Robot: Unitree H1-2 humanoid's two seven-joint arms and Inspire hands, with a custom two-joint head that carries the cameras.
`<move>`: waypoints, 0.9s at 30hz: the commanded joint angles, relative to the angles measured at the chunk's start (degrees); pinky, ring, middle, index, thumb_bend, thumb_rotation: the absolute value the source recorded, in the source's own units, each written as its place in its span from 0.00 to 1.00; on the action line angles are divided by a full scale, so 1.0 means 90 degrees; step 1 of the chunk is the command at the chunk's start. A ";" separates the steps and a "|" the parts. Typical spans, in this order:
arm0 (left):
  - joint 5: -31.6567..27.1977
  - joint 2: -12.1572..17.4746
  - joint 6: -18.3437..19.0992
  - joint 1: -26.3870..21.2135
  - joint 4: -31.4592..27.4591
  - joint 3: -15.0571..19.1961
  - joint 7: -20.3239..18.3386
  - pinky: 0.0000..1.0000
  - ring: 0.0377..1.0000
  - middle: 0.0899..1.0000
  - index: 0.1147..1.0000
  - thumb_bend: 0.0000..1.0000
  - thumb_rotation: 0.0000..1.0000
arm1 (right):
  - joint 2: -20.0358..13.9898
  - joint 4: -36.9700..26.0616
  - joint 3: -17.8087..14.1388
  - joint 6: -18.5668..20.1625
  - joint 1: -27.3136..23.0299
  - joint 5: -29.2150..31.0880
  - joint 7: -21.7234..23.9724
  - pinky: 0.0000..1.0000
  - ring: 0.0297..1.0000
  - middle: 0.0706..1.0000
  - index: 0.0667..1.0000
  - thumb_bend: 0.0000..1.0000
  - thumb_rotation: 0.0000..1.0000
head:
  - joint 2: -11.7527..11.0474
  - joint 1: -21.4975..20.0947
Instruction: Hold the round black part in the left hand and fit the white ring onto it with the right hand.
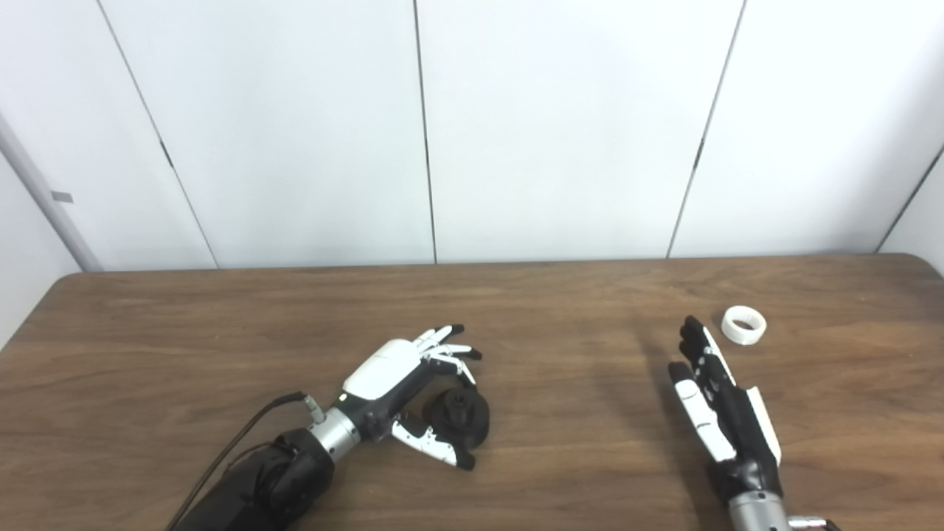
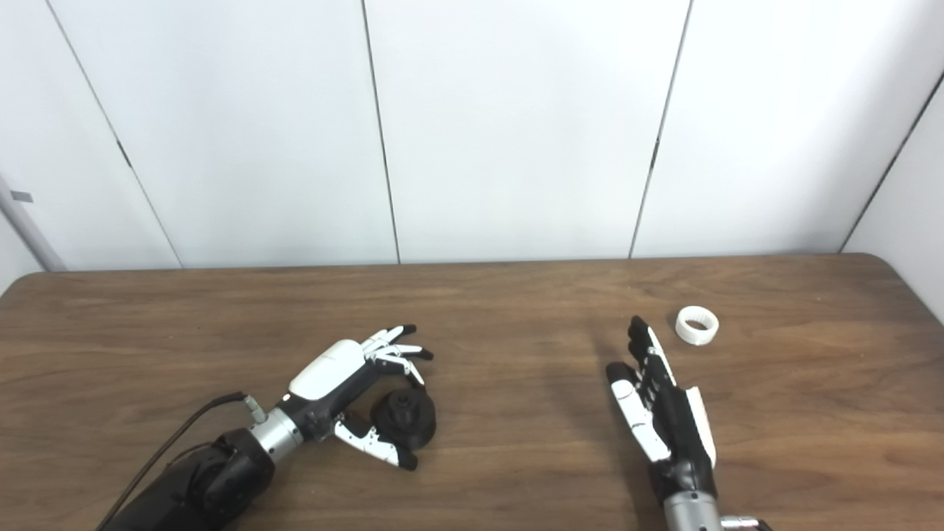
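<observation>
Two hands, neither gripping yet: our left hand [image 1: 402, 376] cups the black part [image 1: 461, 417] at lower centre, fingers apart around it (part on the table [image 1: 184, 346]). Our right hand [image 1: 719, 402], spread and empty, sits lower right, near the ring [image 1: 743, 324]. Next we close left, then reach right.

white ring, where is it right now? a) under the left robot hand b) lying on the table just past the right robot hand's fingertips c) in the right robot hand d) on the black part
b: the white ring lies alone on the table, just beyond the open right robot hand.
</observation>
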 commanded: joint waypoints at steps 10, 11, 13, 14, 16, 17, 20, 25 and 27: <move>0.0072 0.0288 0.0098 -0.0058 0.0123 -0.0129 -0.0120 1.00 1.00 0.83 0.41 0.52 0.06 | -0.0079 -0.0660 0.0049 0.0095 -0.0182 -0.0253 -0.0054 0.88 0.96 0.95 0.94 0.38 0.71 | 0.0008 -0.0207; 0.0070 0.0283 0.0097 -0.0052 0.0110 -0.0120 -0.0125 1.00 1.00 0.83 0.41 0.52 0.06 | -0.0102 -0.0720 0.0053 0.0124 -0.0195 -0.0367 -0.0077 0.86 0.96 0.95 0.94 0.38 0.70 | -0.0012 -0.0220; 0.0023 0.0256 0.0098 -0.0027 0.0077 -0.0072 -0.0151 1.00 1.00 0.83 0.41 0.52 0.06 | -0.0125 -0.0936 0.0048 0.0271 -0.0253 -0.0712 -0.0182 0.87 0.94 0.93 0.92 0.41 0.66 | 0.0000 -0.0262; 0.0007 0.0241 0.0098 -0.0016 0.0066 -0.0051 -0.0165 1.00 1.00 0.83 0.41 0.52 0.06 | -0.0129 -0.1046 0.0037 0.0343 -0.0293 -0.0842 -0.0222 0.88 0.94 0.92 0.91 0.44 0.63 | -0.0019 -0.0277; -0.0017 0.0207 0.0098 0.0006 0.0047 -0.0017 -0.0182 1.00 1.00 0.83 0.41 0.52 0.06 | -0.0127 -0.1322 0.0007 0.0495 -0.0419 -0.1022 -0.0283 0.88 0.92 0.90 0.89 0.47 0.57 | -0.0020 -0.0307; -0.0022 0.0193 0.0098 0.0014 0.0044 -0.0015 -0.0175 1.00 1.00 0.84 0.41 0.52 0.06 | -0.0130 -0.1445 -0.0007 0.0571 -0.0487 -0.1078 -0.0298 0.85 0.91 0.90 0.88 0.48 0.54 | -0.0044 -0.0367; -0.0047 0.0174 0.0098 0.0030 0.0048 -0.0090 -0.0090 1.00 1.00 0.84 0.41 0.52 0.06 | -0.0228 -0.1865 -0.0080 0.0903 -0.0806 -0.1290 -0.0307 0.79 0.87 0.88 0.85 0.50 0.46 | -0.0085 -0.0442; -0.0117 0.0113 0.0098 0.0049 0.0131 -0.0167 -0.0010 1.00 1.00 0.84 0.41 0.52 0.06 | -0.0797 -0.2099 -0.0315 0.1345 -0.1385 -0.1398 -0.0107 0.74 0.86 0.86 0.82 0.56 0.27 | -0.0132 -0.0560; -0.0159 0.0102 0.0098 0.0049 0.0151 -0.0202 0.0001 1.00 1.00 0.84 0.41 0.52 0.06 | -0.1042 -0.2059 -0.0402 0.1491 -0.1521 -0.1539 -0.0065 0.72 0.84 0.85 0.81 0.59 0.25 | -0.0140 -0.0601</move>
